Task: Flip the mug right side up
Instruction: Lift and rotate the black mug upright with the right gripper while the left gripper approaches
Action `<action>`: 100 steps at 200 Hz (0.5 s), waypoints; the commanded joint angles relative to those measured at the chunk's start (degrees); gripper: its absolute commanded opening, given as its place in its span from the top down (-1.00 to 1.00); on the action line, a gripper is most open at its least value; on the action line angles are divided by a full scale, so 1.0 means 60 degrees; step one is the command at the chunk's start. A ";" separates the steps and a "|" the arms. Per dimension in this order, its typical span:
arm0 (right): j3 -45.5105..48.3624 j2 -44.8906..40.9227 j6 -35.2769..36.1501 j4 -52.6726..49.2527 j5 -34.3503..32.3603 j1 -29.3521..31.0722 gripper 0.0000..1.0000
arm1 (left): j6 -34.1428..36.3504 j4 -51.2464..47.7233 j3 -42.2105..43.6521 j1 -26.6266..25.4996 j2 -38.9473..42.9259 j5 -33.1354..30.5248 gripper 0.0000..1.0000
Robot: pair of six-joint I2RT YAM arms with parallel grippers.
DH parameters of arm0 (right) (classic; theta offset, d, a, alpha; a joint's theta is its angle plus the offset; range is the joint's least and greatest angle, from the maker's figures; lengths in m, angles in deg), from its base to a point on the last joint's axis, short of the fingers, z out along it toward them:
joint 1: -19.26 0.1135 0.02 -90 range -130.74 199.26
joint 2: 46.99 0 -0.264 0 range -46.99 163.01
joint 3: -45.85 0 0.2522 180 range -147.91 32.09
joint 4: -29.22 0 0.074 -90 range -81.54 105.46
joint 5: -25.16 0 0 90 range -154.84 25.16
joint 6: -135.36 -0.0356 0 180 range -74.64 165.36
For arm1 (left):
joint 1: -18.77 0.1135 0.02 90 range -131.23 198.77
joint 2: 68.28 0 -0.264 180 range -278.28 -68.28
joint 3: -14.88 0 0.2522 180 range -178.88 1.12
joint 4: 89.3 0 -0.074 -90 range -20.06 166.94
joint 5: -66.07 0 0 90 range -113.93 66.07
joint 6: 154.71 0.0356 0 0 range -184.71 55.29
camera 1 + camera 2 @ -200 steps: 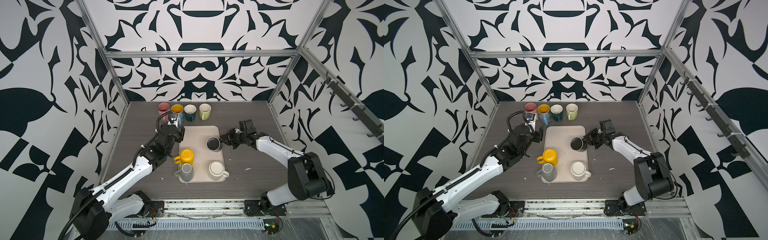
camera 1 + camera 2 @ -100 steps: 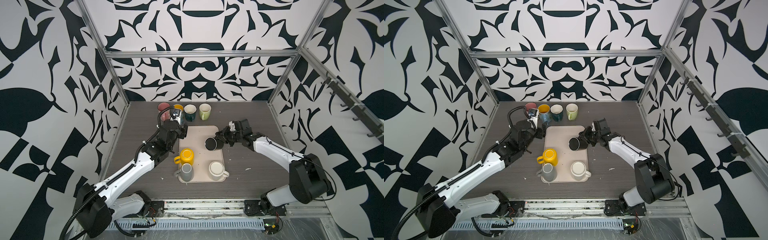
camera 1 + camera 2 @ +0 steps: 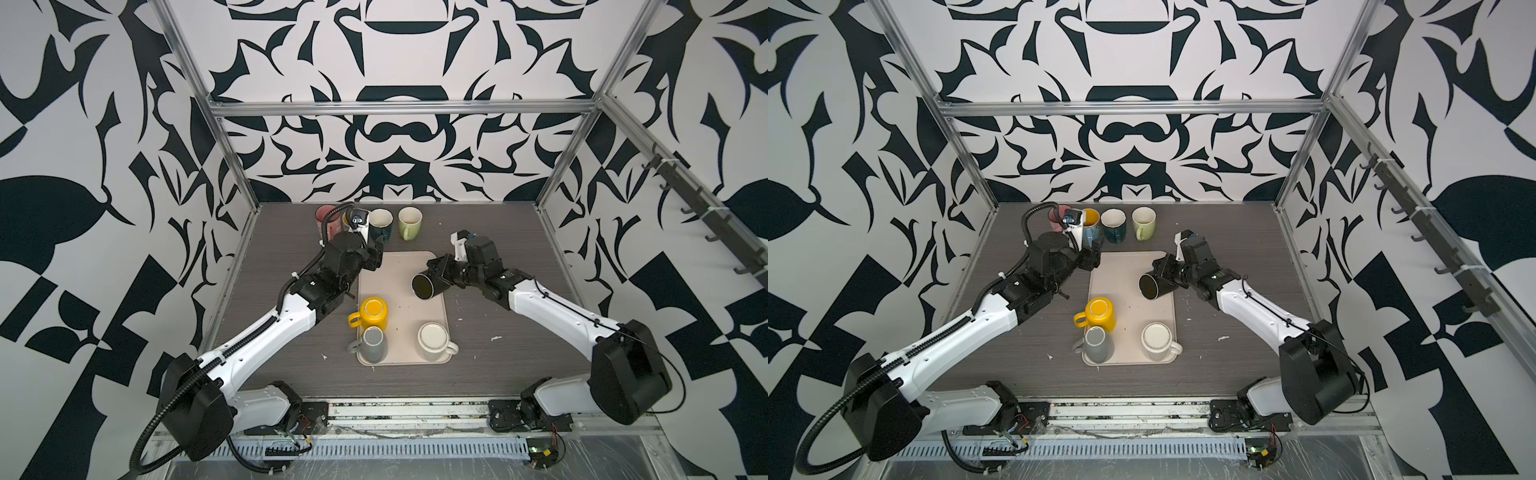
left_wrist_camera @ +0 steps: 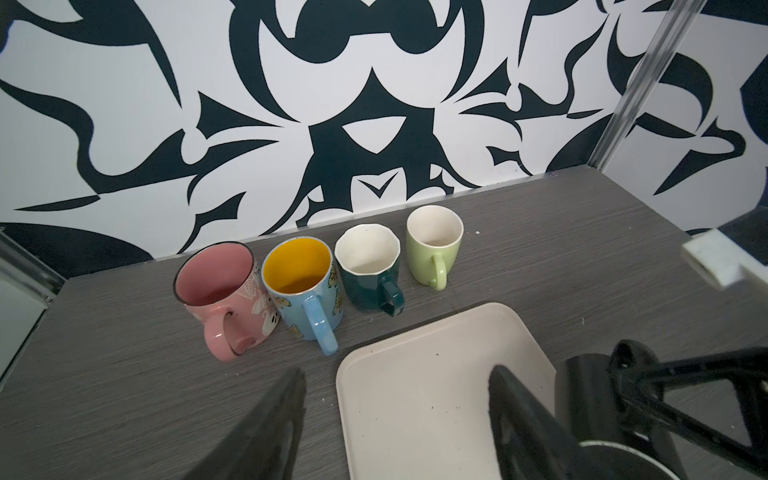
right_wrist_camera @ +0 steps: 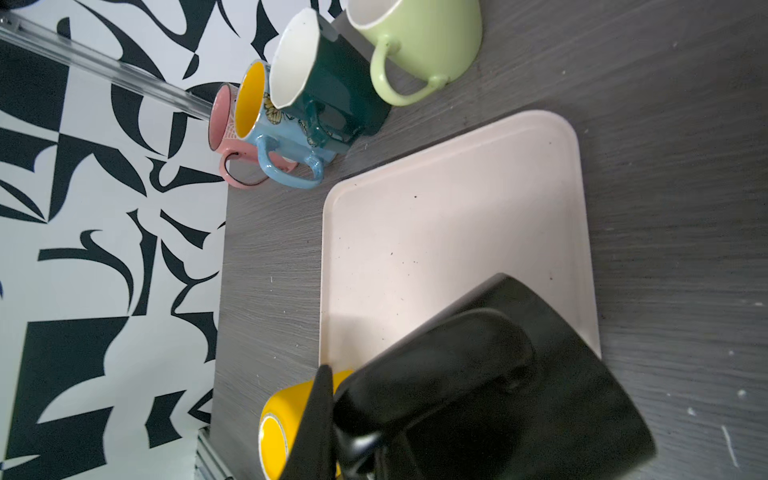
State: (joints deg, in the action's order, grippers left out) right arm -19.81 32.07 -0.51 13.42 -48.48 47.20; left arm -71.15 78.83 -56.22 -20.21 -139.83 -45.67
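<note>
- Your right end effector (image 3: 437, 272) is clamped on the black mug (image 3: 424, 286), mid-frame above the tray (image 3: 395, 266).
- It has just tipped sideways, so the turn looks half done.
- Left end effector (image 3: 371, 258): jaws apart, empty.

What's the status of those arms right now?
Right gripper shut on black mug, tipped sideways over tray. Left gripper open, empty. Nothing in the way.

A black mug (image 3: 428, 284), yellow mug (image 3: 372, 312), grey mug (image 3: 372, 343), cream mug (image 3: 432, 340); beige tray (image 3: 395, 268); black-and-white patterned walls (image 3: 395, 62).
</note>
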 commanded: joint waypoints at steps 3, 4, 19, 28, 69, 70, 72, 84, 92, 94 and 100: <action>-0.0213 -0.0720 0.1297 0.1089 -0.0710 0.0416 1.00 | -0.0064 0.0256 -0.0533 0.0000 -0.0154 0.0495 -0.42; -0.0220 -0.0731 0.1336 0.1096 -0.0729 0.0435 1.00 | -0.0060 0.0256 -0.0542 0.0004 -0.0157 0.0513 -0.42; -0.0198 -0.0878 0.1849 0.1146 -0.1120 0.0708 1.00 | 0.0040 0.0167 -0.0788 0.0008 -0.0174 0.0729 -0.38; -0.0197 -0.0964 0.2163 0.1146 -0.1375 0.0885 1.00 | 0.0087 0.0011 -0.0974 0.0008 -0.0451 0.0842 -0.35; -0.0197 -0.1405 0.3907 0.0997 -0.2834 0.1754 1.00 | -0.0150 -0.1254 -0.2080 0.0591 -0.0716 0.2470 -0.31; -0.0197 -0.1417 0.3952 0.0991 -0.2875 0.1771 1.00 | -0.0169 -0.1283 -0.2106 0.0614 -0.0724 0.2534 -0.31; -0.0198 -0.1427 0.4030 0.0987 -0.2943 0.1813 1.00 | -0.0197 -0.1330 -0.2155 0.0668 -0.0722 0.2644 -0.31; -0.0212 -0.1537 0.4613 0.0936 -0.3401 0.2043 1.00 | -0.0378 -0.1560 -0.2423 0.0966 -0.0774 0.3397 -0.31; -0.0227 -0.1574 0.4989 0.0898 -0.3712 0.2182 1.00 | -0.0500 -0.1639 -0.2581 0.1156 -0.0803 0.3947 -0.31; -0.0234 -0.1587 0.5073 0.0879 -0.3801 0.2212 1.00 | -0.0536 -0.1653 -0.2611 0.1203 -0.0812 0.4085 -0.31; -0.0253 -0.1605 0.5350 0.0869 -0.3999 0.2319 1.00 | -0.0604 -0.1688 -0.2718 0.1350 -0.0832 0.4469 -0.31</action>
State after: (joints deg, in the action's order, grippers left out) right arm -19.70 25.54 21.46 13.50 -63.98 59.18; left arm -71.98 72.32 -69.18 -15.03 -144.46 -30.28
